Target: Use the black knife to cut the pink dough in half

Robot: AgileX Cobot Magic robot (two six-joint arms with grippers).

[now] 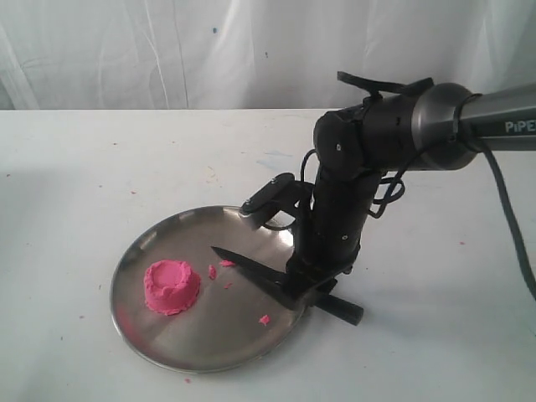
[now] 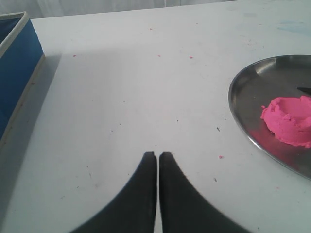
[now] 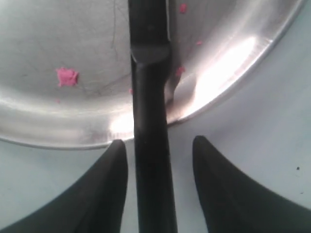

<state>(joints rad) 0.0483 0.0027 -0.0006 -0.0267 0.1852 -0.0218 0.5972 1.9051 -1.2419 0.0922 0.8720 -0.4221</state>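
The pink dough [image 1: 172, 287] is one rounded lump with a dented top on the left part of a round steel plate [image 1: 209, 347]; it also shows in the left wrist view [image 2: 289, 121]. The black knife [image 1: 251, 272] lies across the plate's right rim, blade pointing toward the dough, handle [image 3: 151, 160] out over the table. My right gripper [image 1: 310, 289] reaches down over the handle, open, with a finger on each side and gaps between the fingers [image 3: 109, 184] and the handle. My left gripper [image 2: 158, 154] is shut and empty over the bare table beside the plate [image 2: 238, 111].
Small pink crumbs [image 1: 265, 319] lie on the plate near the knife, one crumb [image 3: 66, 76] close to the rim [image 3: 233, 53]. A blue box with a pale edge [image 2: 14, 73] stands off to one side in the left wrist view. White cloth hangs behind the table.
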